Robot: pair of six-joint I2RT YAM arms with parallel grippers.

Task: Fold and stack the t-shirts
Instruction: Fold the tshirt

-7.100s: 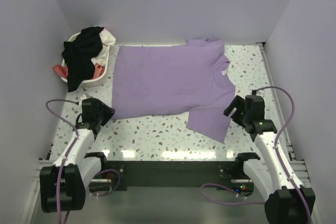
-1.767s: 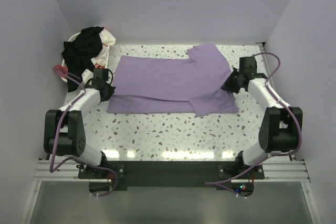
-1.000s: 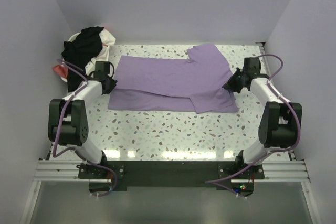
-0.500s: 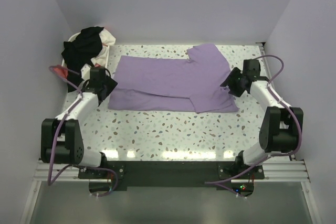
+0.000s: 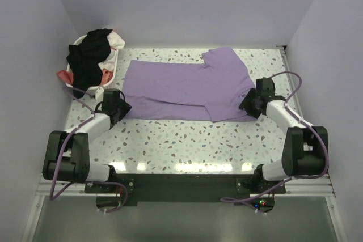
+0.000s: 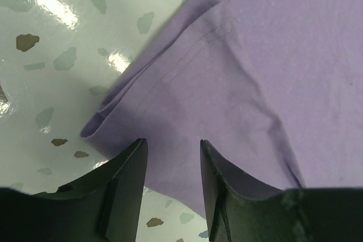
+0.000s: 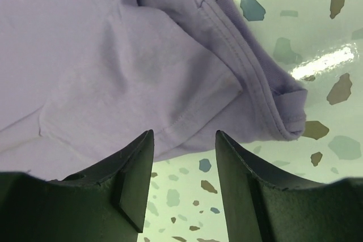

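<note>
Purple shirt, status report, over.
Left gripper open over near-left corner, right gripper open over near-right corner. Purple shirt lies flat, one lengthwise fold done. Laundry basket far left, clear of it.

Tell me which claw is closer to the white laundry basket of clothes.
Left. The left claw sits just in front of the white laundry basket; the right claw is across the table, at the purple t-shirt's right edge.

A purple t-shirt [image 5: 187, 86] lies part-folded across the far half of the worktop [image 5: 187, 140]. The left pincer [image 5: 120, 107] sits at the shirt's 8 o'clock corner and the right pincer [image 5: 248, 106] at its 4 o'clock corner (their opening is unreadable from here). A basket [image 5: 113, 63] heaped with clothes [image 5: 88, 55] stands at 10 o'clock.
</note>
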